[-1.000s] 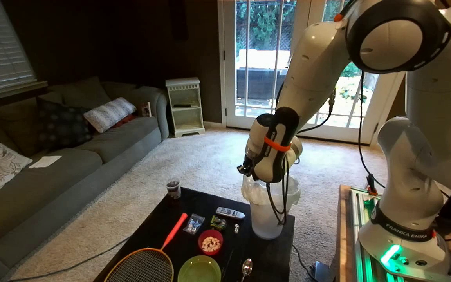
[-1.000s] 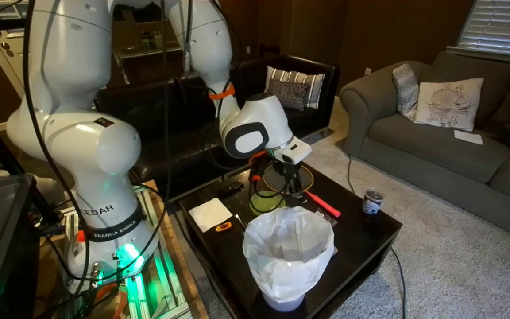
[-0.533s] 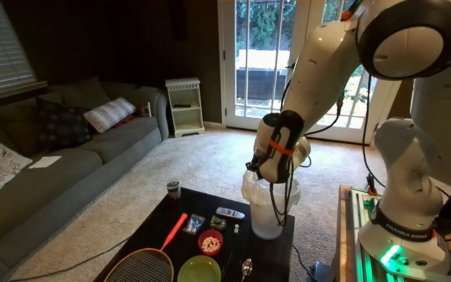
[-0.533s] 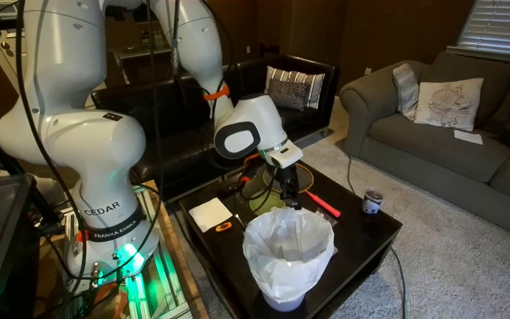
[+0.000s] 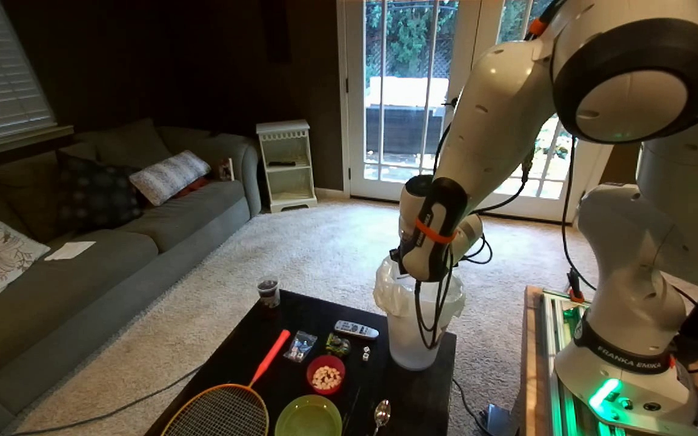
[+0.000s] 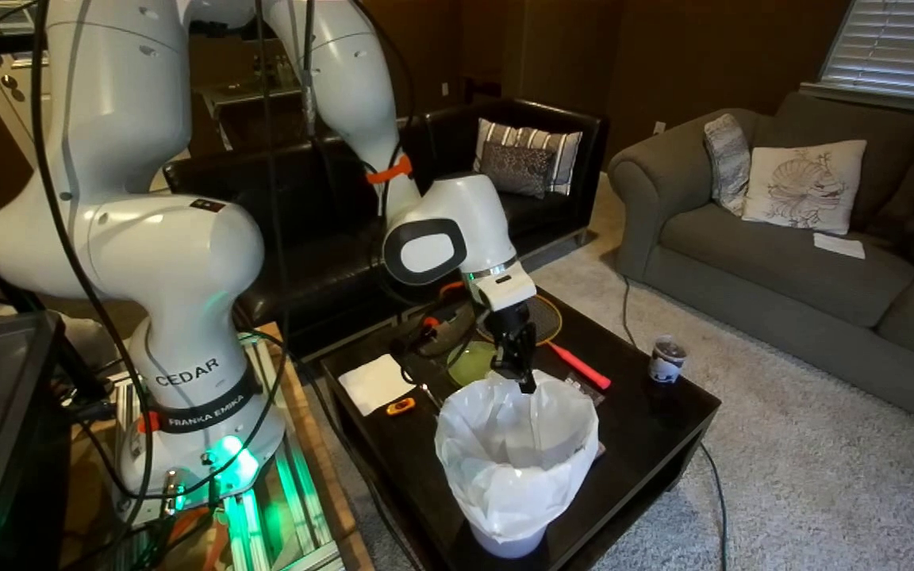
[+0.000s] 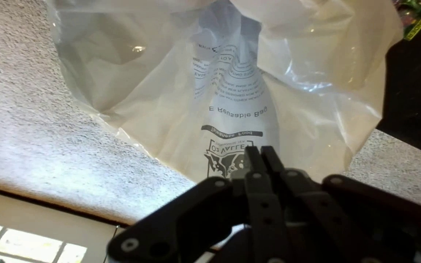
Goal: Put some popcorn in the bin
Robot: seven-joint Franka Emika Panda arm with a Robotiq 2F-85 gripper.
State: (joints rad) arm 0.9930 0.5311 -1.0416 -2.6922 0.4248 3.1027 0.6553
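The bin [image 5: 412, 339] is a white translucent bucket with a printed plastic liner. It stands upright at the table's corner and shows also in an exterior view [image 6: 516, 496] and in the wrist view [image 7: 327, 106]. A red bowl [image 5: 319, 361] holds pale popcorn [image 5: 326, 378]; in the other views it is hidden. My gripper [image 6: 526, 386] is over the bin's rim nearest the bowls, fingertips pointing down. In the wrist view its fingertips [image 7: 260, 149] are almost together over the bin's mouth, a narrow gap between them. No popcorn shows there; whether a small piece is pinched is hidden.
On the dark table are a green bowl [image 5: 308, 418], a racket [image 5: 270, 357], a spoon [image 5: 382, 414], a remote [image 5: 356, 329], dice, packets and a cup [image 5: 269, 292]. A white sheet [image 6: 378, 384] lies near an orange tool [image 6: 401, 407]. Cables hang beside the wrist.
My gripper has moved a short way sideways at the bin, and its fingertips have stayed at about the same height. The wrist has tilted more upright. The tabletop things have not moved.
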